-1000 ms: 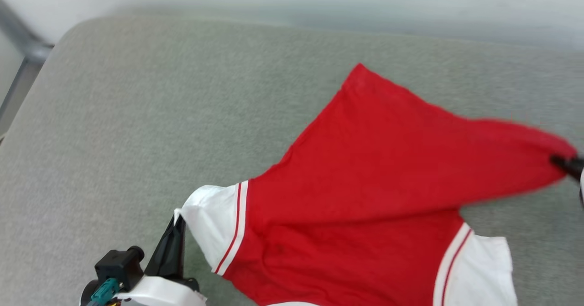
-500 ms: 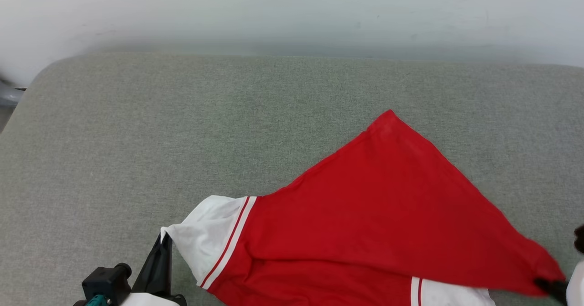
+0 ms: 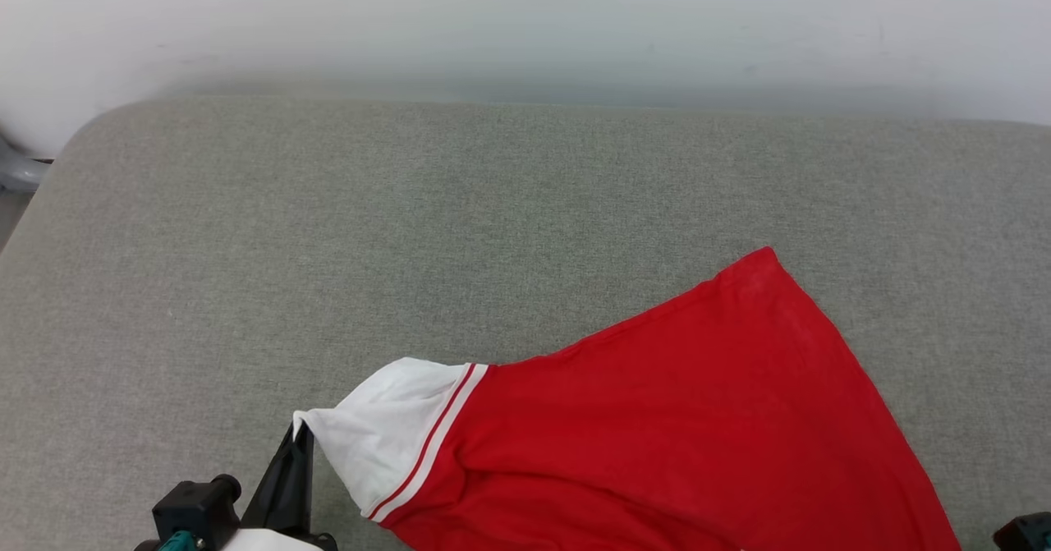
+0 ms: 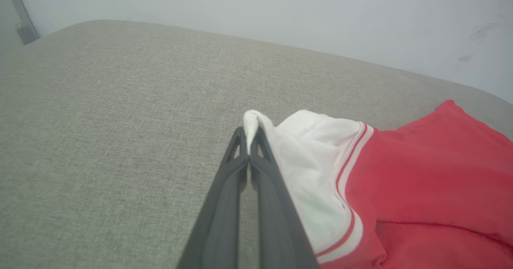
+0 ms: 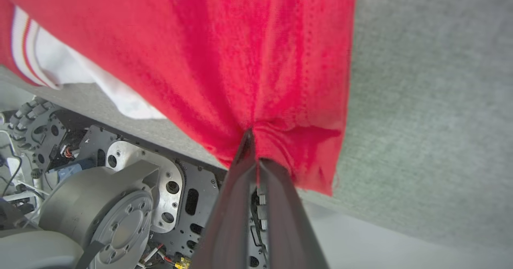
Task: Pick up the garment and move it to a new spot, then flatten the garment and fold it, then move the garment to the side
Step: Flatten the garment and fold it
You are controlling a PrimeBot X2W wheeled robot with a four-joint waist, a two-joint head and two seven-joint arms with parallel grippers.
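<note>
The garment [image 3: 673,420] is a red shirt with white sleeves and red-striped trim, spread over the near right part of a grey-green padded table [image 3: 410,231]. My left gripper [image 3: 300,434] is shut on the tip of the white sleeve [image 3: 386,420] at the lower left; the left wrist view shows the white cloth [image 4: 304,156] pinched between the fingertips of that gripper [image 4: 250,134]. My right gripper [image 5: 252,140] is shut on a bunched red hem [image 5: 260,80] near the table's front edge. A dark part of the right arm [image 3: 1025,531] shows at the lower right corner.
A pale wall [image 3: 525,25] runs behind the table's far edge. The robot's metal base [image 5: 120,189] lies below the front edge in the right wrist view. A grey metal bar [image 3: 16,173] stands beyond the left corner.
The right gripper has pulled the red hem toward the near right, down out of the head view, folding the shirt's far corner nearer. The left gripper kept its hold. The camera tilted too.
</note>
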